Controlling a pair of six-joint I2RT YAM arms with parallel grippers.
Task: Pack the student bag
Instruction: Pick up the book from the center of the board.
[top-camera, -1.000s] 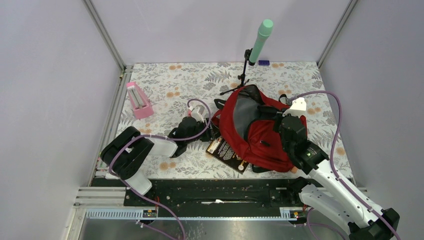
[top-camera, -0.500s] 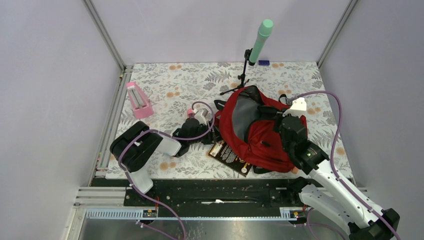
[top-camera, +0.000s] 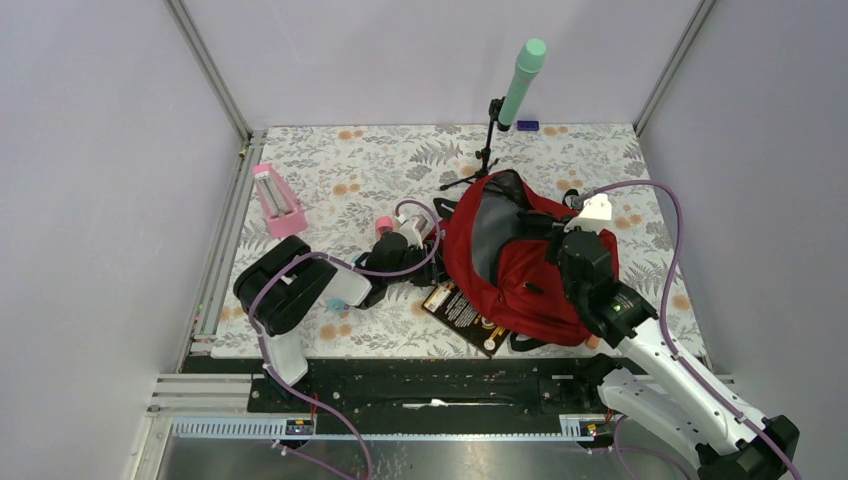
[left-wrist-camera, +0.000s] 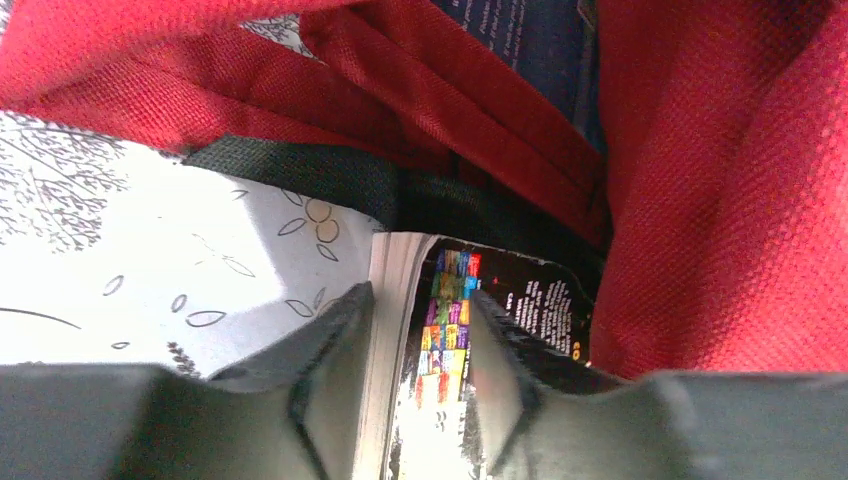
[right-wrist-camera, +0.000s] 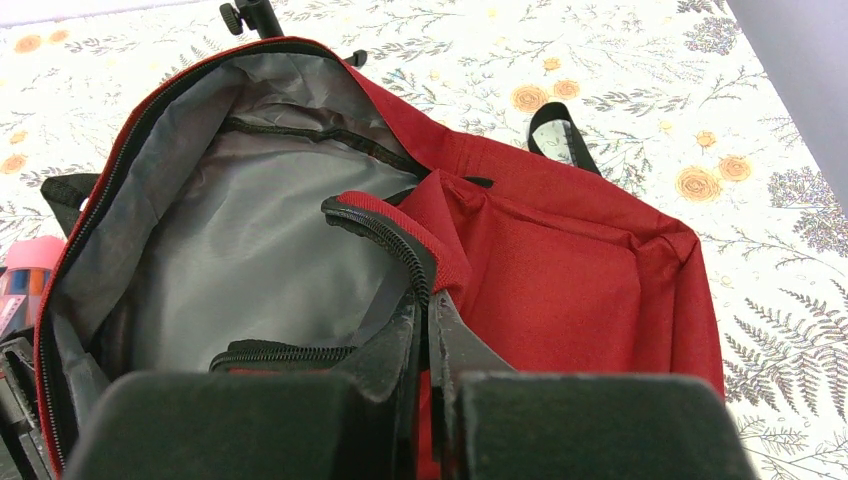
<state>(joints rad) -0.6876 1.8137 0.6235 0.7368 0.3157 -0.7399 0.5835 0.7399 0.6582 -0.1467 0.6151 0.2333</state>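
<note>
Swung rightward over the last second, carrying the left gripper (top-camera: 427, 272) closer to the student bag (top-camera: 530, 270) and nudging the black book (top-camera: 462, 312) slightly right with it. Uncovered in the process: a small pink-capped item (top-camera: 383, 222) on the floral table cover (top-camera: 330, 160), just upper left of the left wrist. No shift on the right side.

Bag lying right of centre in the overhead view, mouth wide open and facing upper left, grey lining (right-wrist-camera: 250, 240) exposed. Book at the bag's lower-left edge, partly tucked under the red fabric.

In the left wrist view, fingers (left-wrist-camera: 335, 370) set either side of the book's near edge, white page block against one, glossy cover against the other: closing on the book, jaws partway apart. Black strap (left-wrist-camera: 330, 180) and red fabric just beyond.

In the right wrist view, right gripper (right-wrist-camera: 425, 330) pinched fully together on the bag's black zipper rim (right-wrist-camera: 385, 235), holding that flap raised over the opening.

Elsewhere: pink case (top-camera: 278, 202) at the left of the overhead frame, well apart from the bag. Green cylinder (top-camera: 522, 78) on a black stand (top-camera: 488, 150) at the top, just behind the bag.
</note>
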